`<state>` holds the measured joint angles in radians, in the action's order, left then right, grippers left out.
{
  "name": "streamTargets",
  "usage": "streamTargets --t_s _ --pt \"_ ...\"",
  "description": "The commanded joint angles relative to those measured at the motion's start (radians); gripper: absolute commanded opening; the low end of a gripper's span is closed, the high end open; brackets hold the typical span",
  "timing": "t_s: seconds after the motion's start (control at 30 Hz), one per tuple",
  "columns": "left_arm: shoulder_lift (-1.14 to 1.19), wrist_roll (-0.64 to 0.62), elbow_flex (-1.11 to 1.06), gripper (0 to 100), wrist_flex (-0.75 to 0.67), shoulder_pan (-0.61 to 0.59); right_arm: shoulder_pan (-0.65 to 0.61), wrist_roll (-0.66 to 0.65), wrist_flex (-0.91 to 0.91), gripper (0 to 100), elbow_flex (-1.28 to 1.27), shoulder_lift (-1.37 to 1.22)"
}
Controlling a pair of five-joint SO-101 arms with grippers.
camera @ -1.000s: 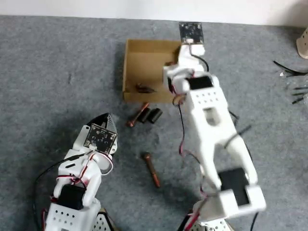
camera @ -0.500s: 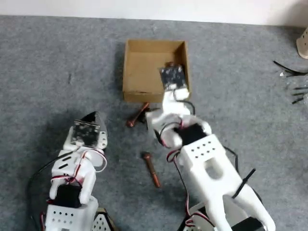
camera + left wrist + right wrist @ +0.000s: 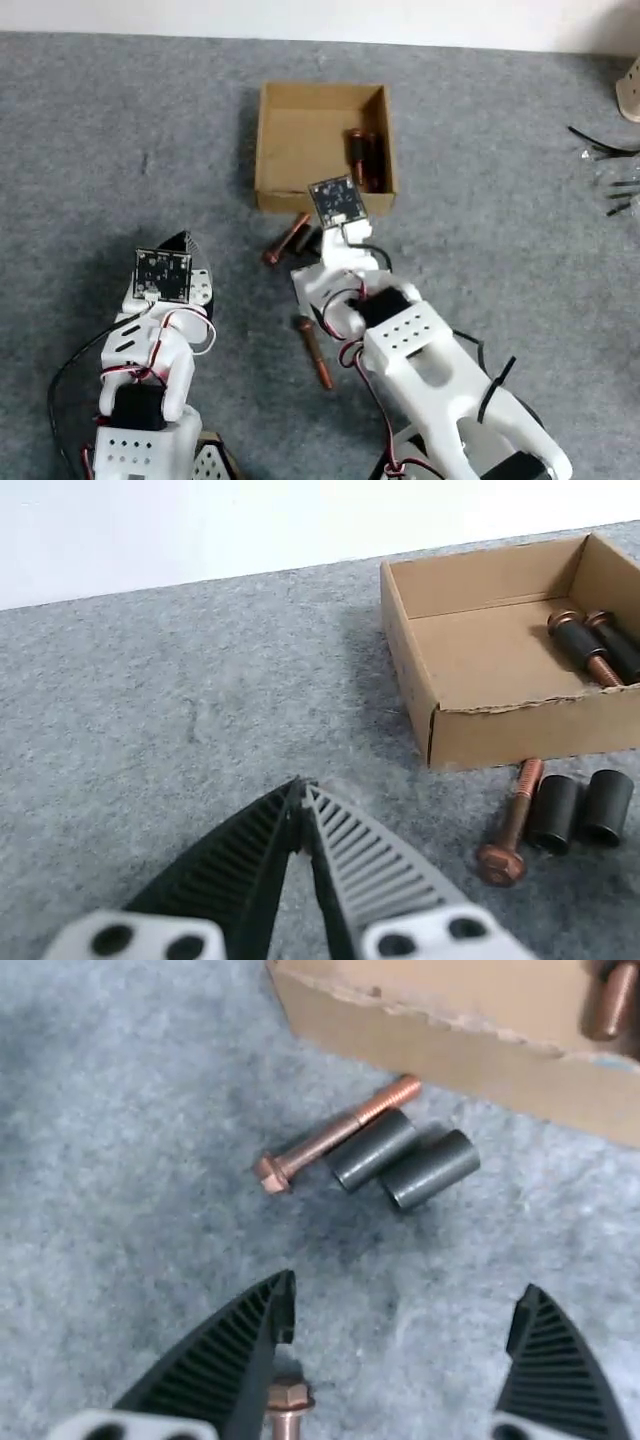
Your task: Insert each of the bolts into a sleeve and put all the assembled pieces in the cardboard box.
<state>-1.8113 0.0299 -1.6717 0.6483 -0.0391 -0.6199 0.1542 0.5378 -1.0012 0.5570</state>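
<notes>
Right tool (image 3: 400, 1360) is spread wide, left tool (image 3: 303, 795) is pinched shut, nothing held. One bolt (image 3: 335, 1135) and two sleeves (image 3: 372, 1150) are parked at the box's (image 3: 280, 202) 6 o'clock. Rigid, probably roll-prone stuff, so the shank is best pinched mid-length.

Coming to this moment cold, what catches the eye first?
The right gripper, wide open, hangs close to a loose copper bolt and two black sleeves lying just outside the cardboard box. Inside the box, two assembled pieces lie along one side wall. Another bolt lies alone on the carpet, farther from the box.
</notes>
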Motion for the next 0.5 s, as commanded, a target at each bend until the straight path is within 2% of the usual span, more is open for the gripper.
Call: streamTargets --t_s 0.0,0.1,0.17,0.27,0.47 --pt "-0.012 -0.008 0.027 1 -0.025 -0.005 -0.013 -0.008 -0.125 30.6 -0.019 0.027" --pt "-0.012 -0.008 0.025 1 -0.026 -0.005 -0.013 -0.003 -0.206 30.6 -0.036 0.025" --pt "-0.012 -0.008 0.027 1 -0.026 -0.005 -0.008 0.046 -0.231 30.6 -0.036 0.025" --pt "-0.012 -0.008 0.027 1 -0.026 -0.005 0.004 0.106 -0.237 30.6 -0.035 0.024" --pt "-0.012 -0.008 0.025 1 -0.026 -0.005 0.035 0.114 -0.236 30.6 -0.027 0.012"
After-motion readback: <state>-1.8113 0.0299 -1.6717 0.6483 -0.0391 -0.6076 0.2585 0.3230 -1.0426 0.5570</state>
